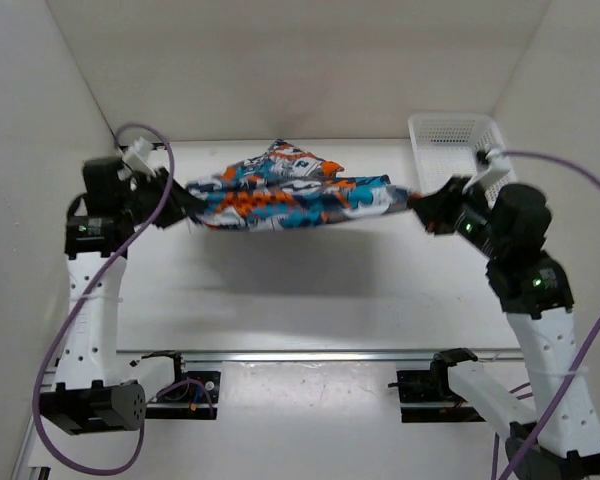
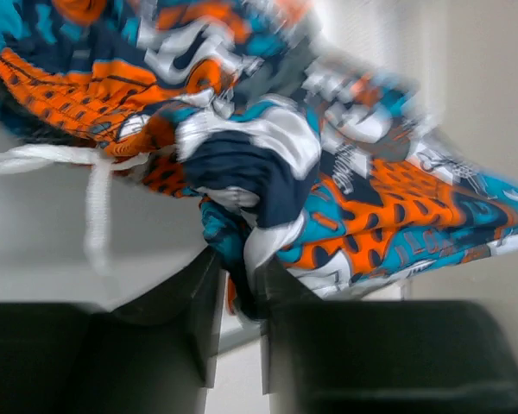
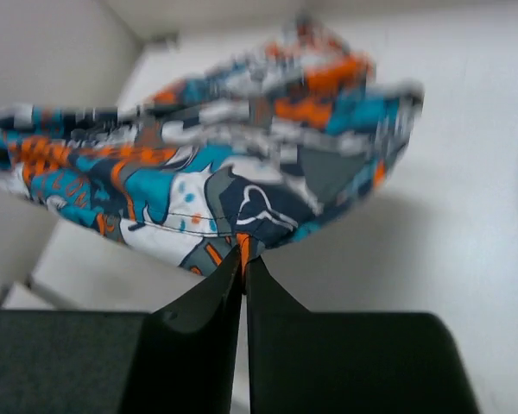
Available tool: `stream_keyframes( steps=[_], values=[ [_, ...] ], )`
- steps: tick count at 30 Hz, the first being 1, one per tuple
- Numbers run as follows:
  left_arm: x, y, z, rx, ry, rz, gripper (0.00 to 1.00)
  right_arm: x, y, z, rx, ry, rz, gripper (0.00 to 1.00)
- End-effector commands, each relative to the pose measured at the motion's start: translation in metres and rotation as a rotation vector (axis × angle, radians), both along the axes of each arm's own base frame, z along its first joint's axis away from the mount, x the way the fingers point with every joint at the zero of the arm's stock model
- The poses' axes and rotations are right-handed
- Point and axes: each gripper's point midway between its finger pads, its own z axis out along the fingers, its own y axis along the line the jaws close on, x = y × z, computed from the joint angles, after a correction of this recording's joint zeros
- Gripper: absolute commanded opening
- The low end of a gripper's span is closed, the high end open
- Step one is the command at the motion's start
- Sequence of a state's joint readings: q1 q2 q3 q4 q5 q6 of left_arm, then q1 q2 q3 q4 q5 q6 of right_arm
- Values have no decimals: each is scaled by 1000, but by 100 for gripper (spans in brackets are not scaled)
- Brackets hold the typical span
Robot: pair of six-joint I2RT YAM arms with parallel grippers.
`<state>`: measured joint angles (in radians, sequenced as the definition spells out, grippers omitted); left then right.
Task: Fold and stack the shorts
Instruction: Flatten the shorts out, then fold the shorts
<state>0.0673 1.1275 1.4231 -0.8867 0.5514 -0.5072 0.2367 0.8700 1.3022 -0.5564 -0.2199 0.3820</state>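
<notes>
The shorts (image 1: 290, 195), patchwork in orange, teal, navy and white, hang stretched in the air between my two grippers above the table. My left gripper (image 1: 188, 205) is half open around their left end; in the left wrist view the cloth (image 2: 328, 190) bunches between the fingers (image 2: 240, 276), and a white drawstring (image 2: 95, 207) dangles. My right gripper (image 1: 420, 205) is shut on their right end; in the right wrist view the jaws (image 3: 243, 254) pinch a thin edge of the shorts (image 3: 207, 172). A fold of the cloth rises behind the stretched edge.
A white perforated plastic basket (image 1: 450, 140) stands at the back right, just behind my right gripper. White walls close in the table on the left, right and back. A metal rail (image 1: 300, 354) runs along the near edge by the arm bases.
</notes>
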Motion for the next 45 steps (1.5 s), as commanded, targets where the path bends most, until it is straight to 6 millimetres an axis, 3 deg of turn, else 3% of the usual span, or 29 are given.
stream_keyframes(
  steps=[1, 2, 3, 5, 7, 8, 11, 14, 15, 16, 18, 20, 21, 22, 23, 24, 25, 26, 28, 33, 38, 41, 42, 43, 45],
  values=[
    [-24, 15, -105, 44, 259, 69, 57, -30, 9, -81, 2, 186, 88, 9],
    [-31, 14, -119, 43, 293, 68, 81, -41, 7, -94, -2, 209, 88, 26],
    [-36, 14, -129, 42, 317, 67, 100, -52, 4, -131, -16, 323, 83, 43],
    [-43, 13, -141, 32, 352, 69, 100, -65, -3, -148, -44, 371, 62, 77],
    [-42, 18, -139, 53, 351, 94, 100, -65, -24, -160, -109, 413, -49, 84],
    [-39, 23, -129, 78, 331, 122, 100, -63, -30, -158, -123, 410, -84, 87],
    [-29, 31, -108, 106, 292, 158, 100, -47, -36, -152, -153, 433, -135, 85],
    [-21, 36, -113, 125, 322, 178, 75, -22, -32, -161, -176, 490, -145, 45],
    [-18, 39, -113, 128, 328, 197, 51, -16, -26, -162, -177, 506, -123, 22],
    [-17, 41, -116, 136, 338, 205, 40, -8, -23, -181, -192, 586, -127, 13],
    [-20, 43, -137, 137, 410, 230, 23, 4, -13, -188, -194, 610, -97, 3],
    [-24, 46, -157, 140, 468, 253, 21, 5, -6, -217, -202, 715, -89, 3],
    [-26, 45, -165, 134, 488, 258, 25, 3, -6, -228, -200, 755, -98, 3],
    [-38, 42, -186, 116, 558, 261, 34, 0, -8, -238, -201, 790, -120, 12],
    [-43, 39, -192, 108, 570, 263, 49, -7, -9, -254, -204, 830, -127, 23],
    [-47, 34, -200, 93, 585, 259, 75, -13, -10, -263, -191, 866, -145, 33],
    [-61, 27, -218, 48, 646, 258, 85, -16, -10, -271, -182, 888, -156, 50],
    [-66, 22, -227, 19, 672, 251, 91, -22, -7, -275, -162, 905, -147, 57],
    [-74, 10, -248, -42, 703, 242, 94, -37, 3, -295, -93, 985, -126, 62],
    [-73, 15, -275, 0, 767, 269, 99, -48, 21, -318, 51, 1086, -123, 59],
    [-65, 14, -298, 16, 821, 265, 99, -39, 27, -326, 124, 1122, -149, 73],
    [-58, 12, -311, 46, 846, 256, 90, -32, 30, -336, 154, 1146, -181, 73],
    [-60, 14, -317, 58, 866, 262, 84, -32, 30, -341, 156, 1168, -192, 73],
    [-57, 12, -317, 62, 867, 254, 67, -26, 31, -344, 163, 1162, -208, 71],
    [-54, 14, -319, 78, 870, 252, 44, -25, 31, -356, 159, 1197, -222, 65]
  ],
)
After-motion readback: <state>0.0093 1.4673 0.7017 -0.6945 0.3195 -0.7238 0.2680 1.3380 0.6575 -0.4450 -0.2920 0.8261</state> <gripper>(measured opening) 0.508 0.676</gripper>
